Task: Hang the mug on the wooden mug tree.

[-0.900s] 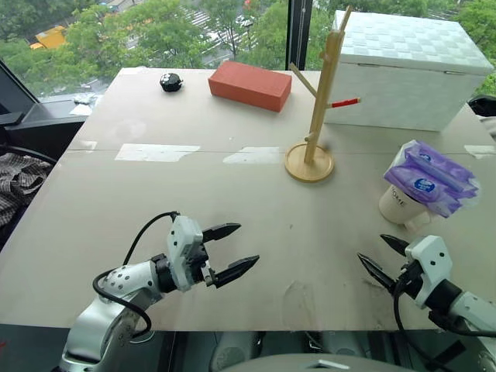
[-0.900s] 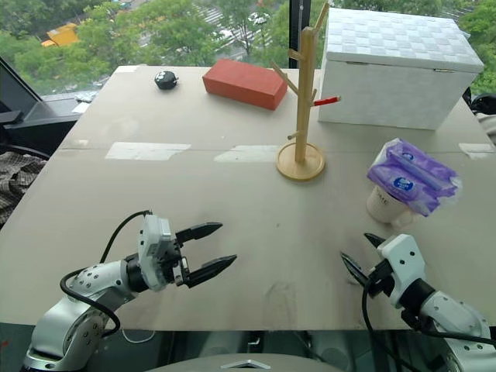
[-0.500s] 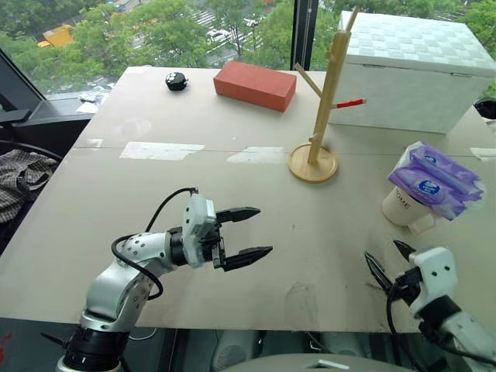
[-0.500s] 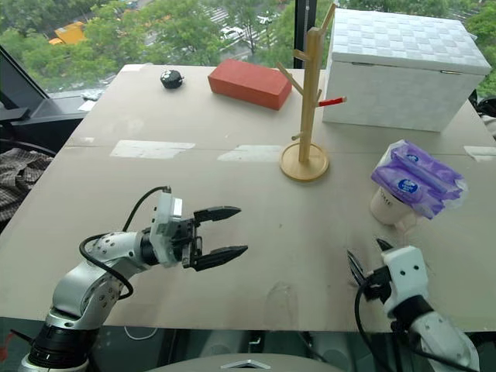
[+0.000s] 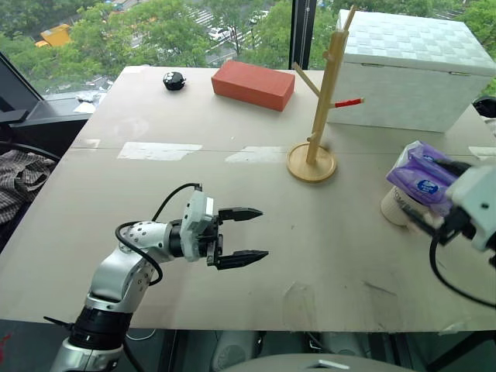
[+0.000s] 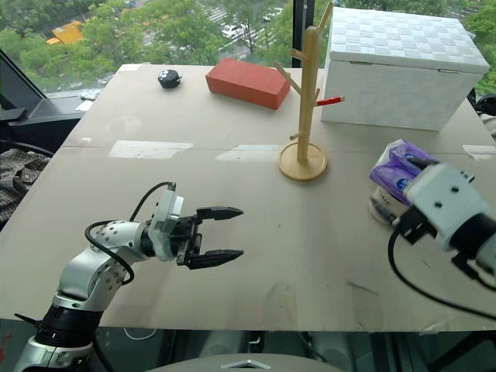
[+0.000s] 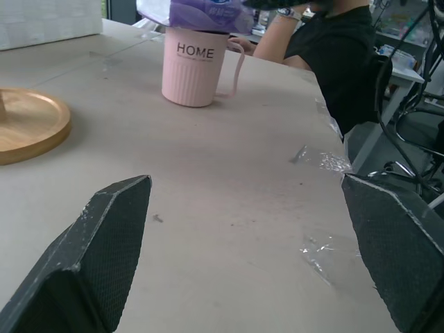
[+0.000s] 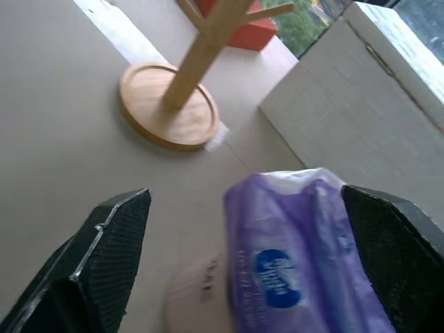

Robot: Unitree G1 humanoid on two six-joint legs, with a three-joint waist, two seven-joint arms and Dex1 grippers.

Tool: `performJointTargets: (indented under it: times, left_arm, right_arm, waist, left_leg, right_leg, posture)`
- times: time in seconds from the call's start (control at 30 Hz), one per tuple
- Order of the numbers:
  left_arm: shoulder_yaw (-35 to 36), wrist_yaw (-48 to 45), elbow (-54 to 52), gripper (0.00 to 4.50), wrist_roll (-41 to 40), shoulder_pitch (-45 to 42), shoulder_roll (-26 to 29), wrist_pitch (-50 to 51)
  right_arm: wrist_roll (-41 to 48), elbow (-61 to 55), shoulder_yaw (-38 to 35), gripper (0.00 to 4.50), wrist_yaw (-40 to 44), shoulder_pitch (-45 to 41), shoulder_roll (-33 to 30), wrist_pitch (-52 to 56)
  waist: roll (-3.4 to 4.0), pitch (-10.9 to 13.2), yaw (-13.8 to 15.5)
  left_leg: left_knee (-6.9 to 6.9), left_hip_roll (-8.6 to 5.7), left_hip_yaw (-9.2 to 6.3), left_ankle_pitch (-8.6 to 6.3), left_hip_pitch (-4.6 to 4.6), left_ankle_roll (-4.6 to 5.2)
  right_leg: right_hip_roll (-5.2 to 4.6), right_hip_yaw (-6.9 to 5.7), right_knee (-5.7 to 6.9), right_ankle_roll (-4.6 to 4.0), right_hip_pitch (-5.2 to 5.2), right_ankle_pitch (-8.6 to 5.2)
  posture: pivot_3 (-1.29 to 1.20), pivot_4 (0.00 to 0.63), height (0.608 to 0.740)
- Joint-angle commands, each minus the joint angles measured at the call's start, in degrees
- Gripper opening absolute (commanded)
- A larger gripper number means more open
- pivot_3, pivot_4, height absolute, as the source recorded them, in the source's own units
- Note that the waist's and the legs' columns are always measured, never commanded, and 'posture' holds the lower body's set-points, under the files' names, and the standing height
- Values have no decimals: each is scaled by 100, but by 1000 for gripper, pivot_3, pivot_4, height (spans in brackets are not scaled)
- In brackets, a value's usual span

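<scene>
The cream mug (image 5: 393, 209) with "HOME" on its side (image 7: 193, 68) stands at the right of the table, and a purple tissue packet (image 5: 424, 179) lies across its mouth. The wooden mug tree (image 5: 321, 99) rises from its round base (image 8: 166, 105) at mid-table, one peg red-tipped. My right gripper (image 8: 244, 193) hovers open just in front of the packet and mug, fingers wide to either side, not gripping. My left gripper (image 5: 262, 232) stands open over the near left of the table, pointing right toward the mug, nothing between its fingers.
A red brick (image 5: 253, 84) and a small black object (image 5: 172, 80) lie at the far edge. A large white box (image 5: 415, 70) stands behind the mug tree. Tape strips (image 5: 159, 150) cross the tabletop. A person in black (image 7: 336, 62) sits beyond the table's right end.
My right arm has risen from the table's near edge and moved forward to the tissue packet on the mug. The left gripper has barely moved and stays open.
</scene>
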Motion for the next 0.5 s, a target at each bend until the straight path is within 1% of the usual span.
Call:
performJointTargets:
  times: [0.03,0.13,0.27,0.43,0.47,0.5]
  left_arm:
    - [72,42,-322,4500,-37,93,-16,-113]
    - [60,111,-389,4500,-20,139,-45,-120]
    - [105,328,-666,4500,-64,291,-64,-25]
    - [191,621,-1068,4500,-84,628,-45,26]
    - [222,680,-1170,4500,-127,712,-32,58]
    - [248,730,-1261,4500,-160,788,-17,83]
  right_arm:
    - [57,306,274,4472,207,-462,-348,331]
    - [-215,592,862,4472,176,-874,-573,389]
    - [-417,1134,1724,4472,37,-1704,-532,596]
    - [-847,1565,2307,4472,-82,-2011,-413,634]
    - [-875,1588,2359,4238,-78,-2041,-364,660]
    - [-919,1609,2414,3888,-60,-2075,-332,652]
  waist:
    - [-3,2,-8]
    - [-9,6,-12]
    - [-14,12,-57]
    - [-16,13,-67]
    - [-16,13,-68]
    - [-15,13,-65]
  left_leg:
    - [0,0,3,0,-2,0]
    - [2,-2,8,-5,-6,8]
    - [12,-3,14,-8,-6,15]
    - [13,0,14,-8,-4,15]
    - [12,0,14,-8,-4,15]
    - [12,0,14,-8,-4,15]
  right_leg:
    - [3,2,-7,0,1,0]
    - [5,5,-12,2,1,0]
    - [2,10,-12,4,1,1]
    - [-10,11,-10,3,1,2]
    - [-10,12,-8,3,1,2]
    - [-6,11,-7,3,0,2]
  posture:
    - [0,150,740]
    - [0,150,740]
    - [0,150,740]
    - [0,150,740]
    - [0,150,740]
    - [0,150,740]
